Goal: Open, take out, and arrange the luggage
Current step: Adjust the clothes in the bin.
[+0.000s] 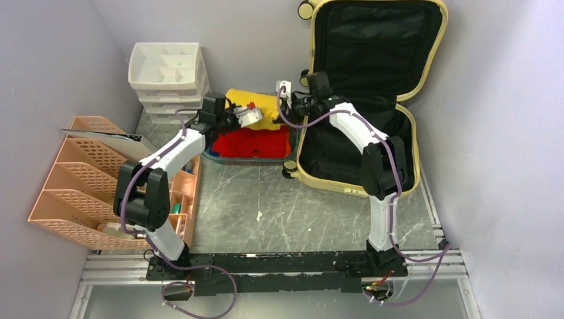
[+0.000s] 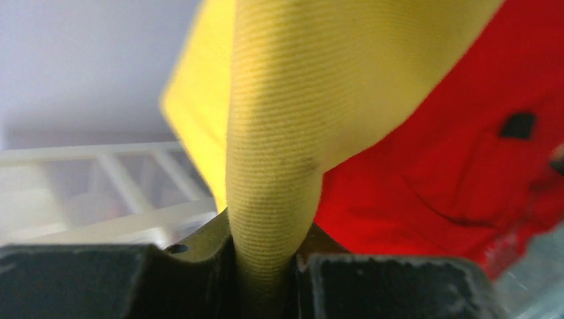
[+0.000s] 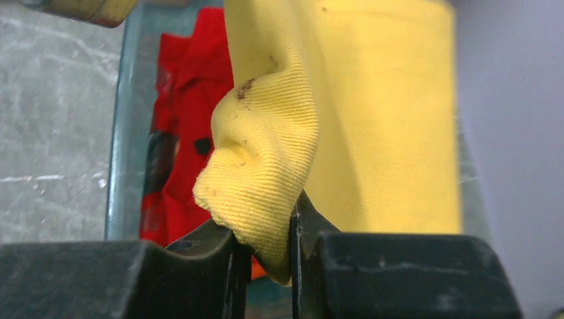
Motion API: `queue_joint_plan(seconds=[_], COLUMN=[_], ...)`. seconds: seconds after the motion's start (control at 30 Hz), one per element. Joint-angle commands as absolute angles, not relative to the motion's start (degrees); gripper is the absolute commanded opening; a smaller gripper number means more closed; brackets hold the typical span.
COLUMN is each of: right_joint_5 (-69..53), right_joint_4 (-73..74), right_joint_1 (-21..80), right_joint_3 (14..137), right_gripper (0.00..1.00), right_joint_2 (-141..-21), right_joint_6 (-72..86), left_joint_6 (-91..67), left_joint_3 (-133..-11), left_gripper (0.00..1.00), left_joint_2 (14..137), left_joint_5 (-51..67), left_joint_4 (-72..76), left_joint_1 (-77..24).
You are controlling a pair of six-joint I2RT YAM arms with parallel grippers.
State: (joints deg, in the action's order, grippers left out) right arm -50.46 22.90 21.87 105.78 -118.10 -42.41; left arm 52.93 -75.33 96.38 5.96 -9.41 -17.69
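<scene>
Overhead, the luggage (image 1: 389, 80) lies open at the table's (image 1: 279, 212) far right. Its lid leans on the back wall and black lining shows in both halves. My right arm crosses the lower half and hides part of it, and the lid's top edge is cut off by the frame.

Both arms reach to the tray (image 1: 246, 159) just left of the luggage. The left gripper (image 1: 249, 114) and right gripper (image 1: 287, 93) meet over a yellow cloth (image 1: 263, 106) that sits above a red cloth (image 1: 253, 143). From this height I cannot make out the fingers.

Up close, the left wrist view shows the left gripper (image 2: 266, 279) clamped on a rolled fold of yellow cloth (image 2: 299, 100). The fold fills the narrow gap between the jaws. The red cloth (image 2: 432, 173) lies behind it, and a white blur on the left looks like the drawers (image 2: 100, 179).

On the right wrist view, the right gripper (image 3: 266, 266) pinches a bunched corner of the yellow cloth (image 3: 372, 119), which has dark specks on it. The red cloth (image 3: 193, 100) sits in the tray (image 3: 123, 133) behind it, mostly covered. A tan shape (image 3: 93, 8) is cut off at the top-left corner, and I cannot identify it.

The drawers (image 1: 166, 73) stand to the left of the tray, toward the back. A peach rack (image 1: 86, 179) fills the left side, partly hidden by my left arm.
</scene>
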Motion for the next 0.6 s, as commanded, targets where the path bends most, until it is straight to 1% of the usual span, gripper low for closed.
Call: queue_joint_plan(seconds=[0.0,0.27,0.43,0.47,0.5,0.53,0.57], right_joint_5=[-49.2,-47.5,-45.3,-44.9,-44.3,-43.6,-43.3], right_joint_4=[27.7,27.4,27.9,28.7,29.7,30.7,32.4], right_joint_1=[18.8,20.1,21.5,21.7,21.9,22.2,22.2], right_joint_3=[99.8,94.6,94.1,94.6,95.2,96.2,97.3], right_gripper=[0.0,0.0,0.0,0.0,0.0,0.07,0.2], right_joint_2=[-114.8,-116.4,-118.6,-119.4,-120.0,-120.5,-121.0], right_joint_6=[-45.5,-48.5,-49.9,-50.3,-50.8,-51.2,-51.8], left_joint_6=[56.8,60.3,60.5,60.5,60.3,60.3,60.2], left_joint_3=[-68.7,-60.8,-60.6,-60.9,-61.1,-61.3,-61.5], left_gripper=[0.05,0.05,0.05,0.07,0.16,0.27,0.39], left_joint_2=[93.4,92.0,91.2,91.1,91.0,90.9,90.7], left_joint_5=[-2.4,-4.9,-3.5,-2.8,-2.1,-1.1,-0.6], left_joint_4=[-11.8,-10.4,-14.0,-15.3,-16.6,-18.0,-19.3], left_joint_1=[-14.8,-14.8,-14.7,-14.7,-14.8,-14.7,-14.8])
